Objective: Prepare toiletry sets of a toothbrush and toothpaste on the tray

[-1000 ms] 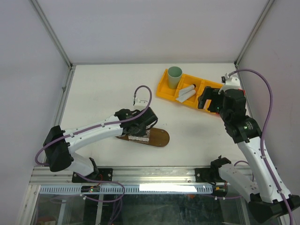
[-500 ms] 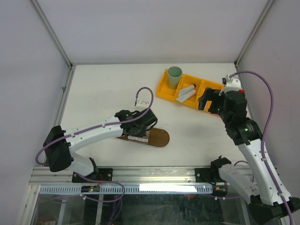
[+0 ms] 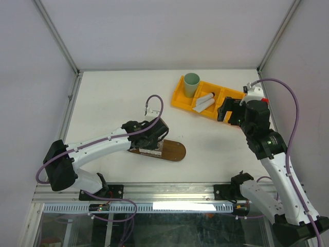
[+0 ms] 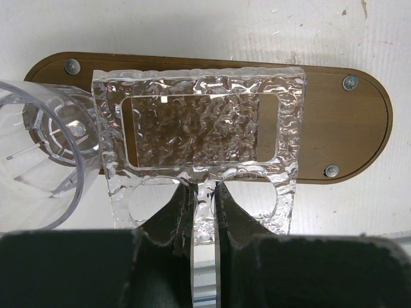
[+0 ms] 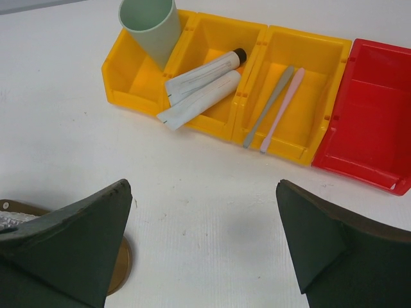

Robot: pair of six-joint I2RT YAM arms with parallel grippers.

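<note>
The dark brown oval tray (image 3: pixel 176 151) lies at the table's near middle and also shows in the left wrist view (image 4: pixel 340 122). My left gripper (image 3: pixel 152 142) is shut on the near edge of a clear textured holder plate (image 4: pixel 199 128) that sits over the tray; the gripper also shows in the left wrist view (image 4: pixel 204 192). Two white toothpaste tubes (image 5: pixel 202 90) lie in the yellow bin (image 5: pixel 128 83), with a grey brush (image 5: pixel 270 106) and a pink brush (image 5: pixel 282 109) in its neighbouring compartment. My right gripper (image 5: pixel 202 185) is open and empty above the table, near the bin.
A mint-green cup (image 5: pixel 151 29) stands in the bin's left compartment. A red bin (image 5: pixel 372 128) adjoins the yellow one on the right. A clear glass (image 4: pixel 38 167) lies at the tray's left end, beside the holder plate.
My left gripper has shifted slightly to the left over the tray, still gripping the clear plate. The right arm has barely moved.
</note>
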